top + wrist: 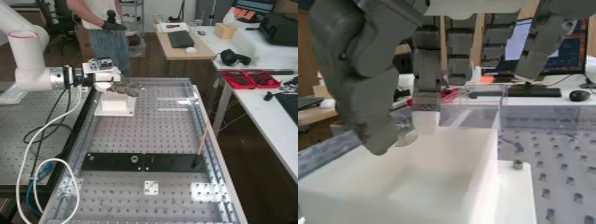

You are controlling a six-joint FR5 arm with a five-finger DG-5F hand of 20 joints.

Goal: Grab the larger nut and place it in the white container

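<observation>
- Hand [126,89] curled, holding nothing between thumb and a finger, over white container [116,104].
- Grasp still to come, apparently; next calls for moving to the larger nut, then pinching it.

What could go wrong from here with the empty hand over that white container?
Two things, as I see it. The robot hand has yet to pinch the larger nut between its thumb and a white fingertip, so the nut might slip or come away tilted when they close. And that fingertip looks close to the wall of the white container, so a small sideways shift might knock the wall or drop the nut on the rim.
</observation>
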